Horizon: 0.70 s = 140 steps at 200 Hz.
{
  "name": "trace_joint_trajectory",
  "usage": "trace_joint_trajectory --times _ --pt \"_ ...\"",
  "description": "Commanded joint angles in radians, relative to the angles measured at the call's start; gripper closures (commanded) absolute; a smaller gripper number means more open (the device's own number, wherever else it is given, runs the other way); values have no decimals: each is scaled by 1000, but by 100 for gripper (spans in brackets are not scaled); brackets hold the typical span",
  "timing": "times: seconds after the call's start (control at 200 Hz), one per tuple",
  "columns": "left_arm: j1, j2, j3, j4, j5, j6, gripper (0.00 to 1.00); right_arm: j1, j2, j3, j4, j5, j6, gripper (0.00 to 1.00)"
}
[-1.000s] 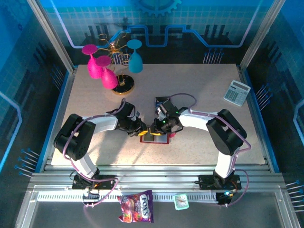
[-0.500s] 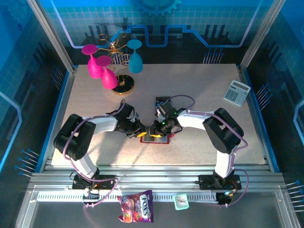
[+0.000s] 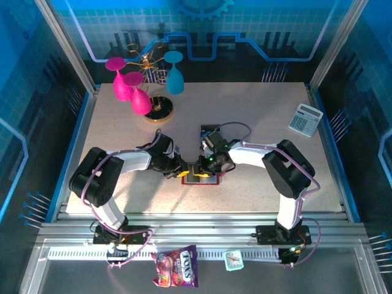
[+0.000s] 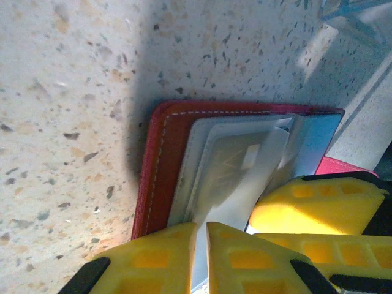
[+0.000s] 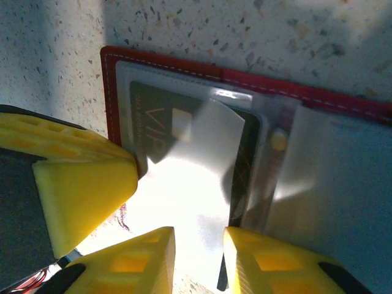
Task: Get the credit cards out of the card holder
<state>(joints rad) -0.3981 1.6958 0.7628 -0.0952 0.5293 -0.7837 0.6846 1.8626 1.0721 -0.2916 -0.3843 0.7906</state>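
My left claw (image 4: 201, 231) is at the edge of the red card holder (image 4: 153, 165), slightly parted | my right claw (image 5: 199, 245), slightly parted, straddles a whitish card (image 5: 199, 165); grip unclear

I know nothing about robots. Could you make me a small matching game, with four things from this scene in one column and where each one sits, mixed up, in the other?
Things:
1. card holder
2. calculator
3. blue glass
4. sweets bag

Places:
A. far right edge of the table
B. off the table, in front of the arm bases
C. middle of the table, lying open
D. back of the table, beside the pink glasses

Pairs: 1-C, 2-A, 3-D, 4-B
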Motion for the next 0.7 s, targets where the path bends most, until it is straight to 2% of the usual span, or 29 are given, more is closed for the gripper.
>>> trace_joint_trajectory --times 0.0,0.26,0.595,0.695 --pt "10 6 -35 -46 -25 3 85 7 -24 -3 -79 50 -19 70" --pt "9 -13 -31 -59 -33 2 85 2 -34 -2 -90 58 -33 69" --pt "9 -70 16 -115 -39 5 77 -2 -62 8 -84 48 -28 70" --pt "9 -86 19 -129 -55 9 78 -5 -72 12 -66 37 -24 71"
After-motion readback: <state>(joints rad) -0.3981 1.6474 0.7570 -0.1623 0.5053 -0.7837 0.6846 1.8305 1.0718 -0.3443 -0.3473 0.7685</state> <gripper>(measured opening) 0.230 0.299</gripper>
